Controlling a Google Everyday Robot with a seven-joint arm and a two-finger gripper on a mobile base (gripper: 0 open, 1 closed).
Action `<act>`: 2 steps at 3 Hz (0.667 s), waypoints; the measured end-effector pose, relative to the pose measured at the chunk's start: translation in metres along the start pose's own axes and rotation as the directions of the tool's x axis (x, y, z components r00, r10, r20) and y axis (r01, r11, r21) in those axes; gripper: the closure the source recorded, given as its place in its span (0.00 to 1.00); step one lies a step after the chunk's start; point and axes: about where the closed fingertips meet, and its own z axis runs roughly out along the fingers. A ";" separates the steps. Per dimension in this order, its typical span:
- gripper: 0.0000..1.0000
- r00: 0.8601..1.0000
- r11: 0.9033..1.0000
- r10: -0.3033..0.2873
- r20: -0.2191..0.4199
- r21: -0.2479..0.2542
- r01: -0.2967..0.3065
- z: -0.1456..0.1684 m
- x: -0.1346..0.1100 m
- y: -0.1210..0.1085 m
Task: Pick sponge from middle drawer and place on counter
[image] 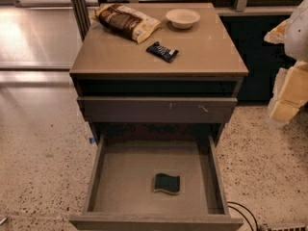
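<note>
My gripper point(289, 93) hangs at the right edge; open or not, I cannot tell. In the middle drawer point(94, 179) the sponge point(167, 183) lies long side left-right, green up.

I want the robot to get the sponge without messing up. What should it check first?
1. Middle drawer pulled open: ok.
2. Sponge flat on the drawer floor, nothing covering it: ok.
3. Gripper above the sponge: not ok, it is at the right edge of the view, beside the cabinet.
4. Bare spot on the counter: ok; the chip bag, bowl and snack packet leave the front free.
5. Gripper carrying nothing: cannot tell.
</note>
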 end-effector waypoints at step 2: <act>0.00 1.000 1.000 0.004 -0.022 0.000 -0.004 0.018 0.002 0.007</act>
